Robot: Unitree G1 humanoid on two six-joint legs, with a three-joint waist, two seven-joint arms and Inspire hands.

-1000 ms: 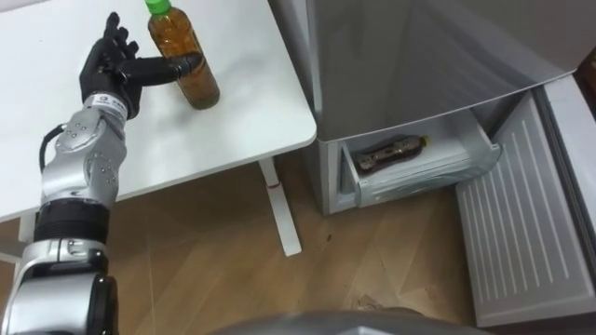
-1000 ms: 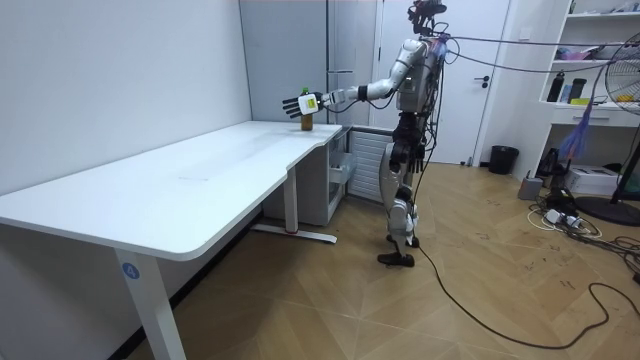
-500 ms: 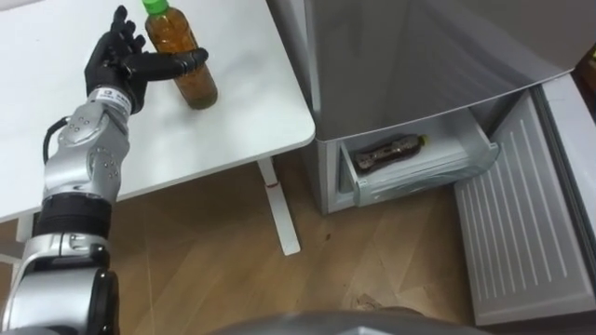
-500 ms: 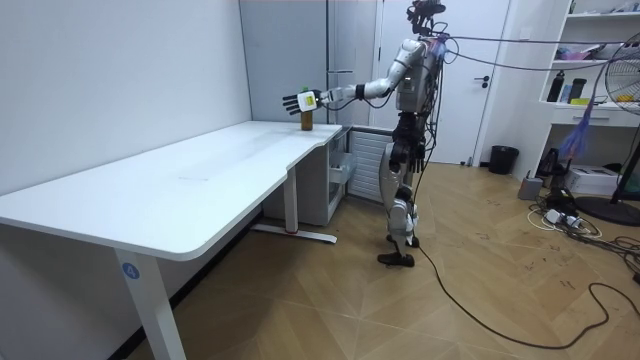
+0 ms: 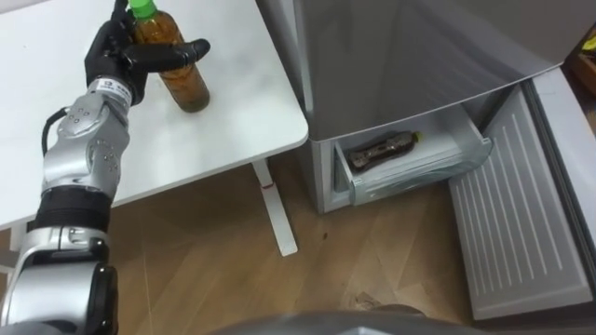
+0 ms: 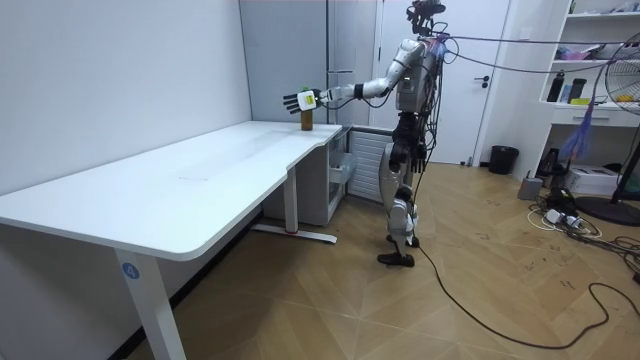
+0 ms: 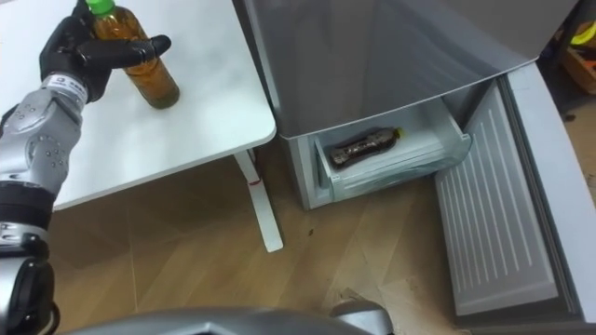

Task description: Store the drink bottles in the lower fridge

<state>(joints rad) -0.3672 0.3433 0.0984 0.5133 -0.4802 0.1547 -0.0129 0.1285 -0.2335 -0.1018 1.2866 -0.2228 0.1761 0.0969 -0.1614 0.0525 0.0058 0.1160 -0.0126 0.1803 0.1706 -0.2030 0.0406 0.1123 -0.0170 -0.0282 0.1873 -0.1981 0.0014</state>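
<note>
1. My left robot hand (image 5: pixel 116 58), black-fingered on a silver arm, reached over the far part of the white bench (image 5: pixel 233 121). Its thumb stuck out straight across the front of item 2 and its fingers passed behind it, the hand still open.
2. Clear plastic bottle of amber drink with a green cap (image 5: pixel 185 87). It stood upright on the bench, near the right edge, inside that open hand.
3. Tall grey fridge (image 5: pixel 400 56), just right of the bench. Its lower door (image 5: pixel 521 233), ribbed white inside, stood open to the right.
4. White lower drawer (image 5: pixel 414 172), pulled out of the fridge towards me.
5. Dark brown bottle with a yellow cap (image 5: pixel 377 149), lying on its side in that drawer.
6. Stance, from the room view: I stood to the right of the bench's far end, facing it and the fridge, left arm stretched over the bench.
</note>
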